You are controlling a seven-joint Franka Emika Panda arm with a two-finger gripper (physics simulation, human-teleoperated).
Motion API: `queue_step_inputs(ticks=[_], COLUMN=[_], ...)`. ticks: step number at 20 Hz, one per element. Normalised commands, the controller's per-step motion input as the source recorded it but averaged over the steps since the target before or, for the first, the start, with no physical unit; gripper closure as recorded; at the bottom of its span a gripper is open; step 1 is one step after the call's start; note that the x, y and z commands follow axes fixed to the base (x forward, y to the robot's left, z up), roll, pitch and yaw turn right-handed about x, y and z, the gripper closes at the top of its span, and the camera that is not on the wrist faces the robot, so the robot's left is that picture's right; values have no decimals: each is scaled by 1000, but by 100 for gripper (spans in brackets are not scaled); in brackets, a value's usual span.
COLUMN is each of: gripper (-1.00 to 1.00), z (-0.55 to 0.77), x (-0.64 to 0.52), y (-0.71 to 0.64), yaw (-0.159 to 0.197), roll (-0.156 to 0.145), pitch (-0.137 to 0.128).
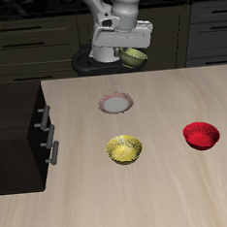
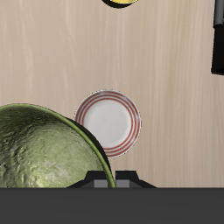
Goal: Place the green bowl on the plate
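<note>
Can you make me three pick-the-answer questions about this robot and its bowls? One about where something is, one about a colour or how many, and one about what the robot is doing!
1. Where is the green bowl?
A. on the plate
B. up in the air, held by the gripper
C. beside the red bowl

2. How many bowls stand on the table?
A. two
B. four
C. none

3. What lies on the plate?
A. a spoon
B. the yellow bowl
C. nothing

Answers:
1 B: the gripper holds the green bowl high above the table's back part.
2 A: only the yellow bowl and the red bowl stand there.
3 C: the wrist view shows its pale middle bare.
</note>
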Motion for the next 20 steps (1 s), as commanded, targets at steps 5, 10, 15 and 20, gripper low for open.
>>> queue_step_inputs(ticks=[5,10,15,20], gripper=[100,100,100,100], z=[60,16,-65,-164], x=[89,137,86,77], y=[-20,-38,61,55], yaw=[12,-11,-3,-6], roll=[-11,4,19,18], pitch=[-16,10,11,22])
